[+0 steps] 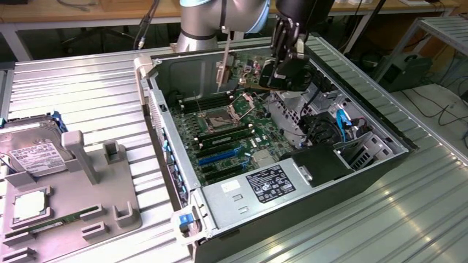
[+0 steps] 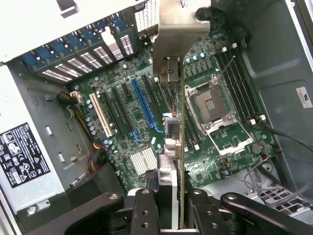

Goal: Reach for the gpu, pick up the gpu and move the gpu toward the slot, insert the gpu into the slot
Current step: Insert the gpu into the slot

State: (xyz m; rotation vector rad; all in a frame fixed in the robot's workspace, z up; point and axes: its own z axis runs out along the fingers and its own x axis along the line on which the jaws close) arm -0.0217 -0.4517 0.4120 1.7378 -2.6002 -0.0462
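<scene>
My gripper (image 2: 168, 198) is clamped on the gpu (image 2: 174, 142), which hangs on edge above the motherboard (image 2: 215, 169) inside the open case (image 1: 157, 109), with its silver bracket (image 2: 171, 34) at the end away from my fingers. I judge this to be the carry toward the slot, with nothing seated yet. Seating it should call for squaring the card's lower edge with the long blue slot (image 2: 142, 105) just beside it.

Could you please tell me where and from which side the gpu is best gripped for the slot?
Across its two flat faces near the upper edge, coming from above. The gpu is thin and stands on edge over the motherboard; the gripper's present hold there probably leaves its lower edge and silver bracket free.
</scene>
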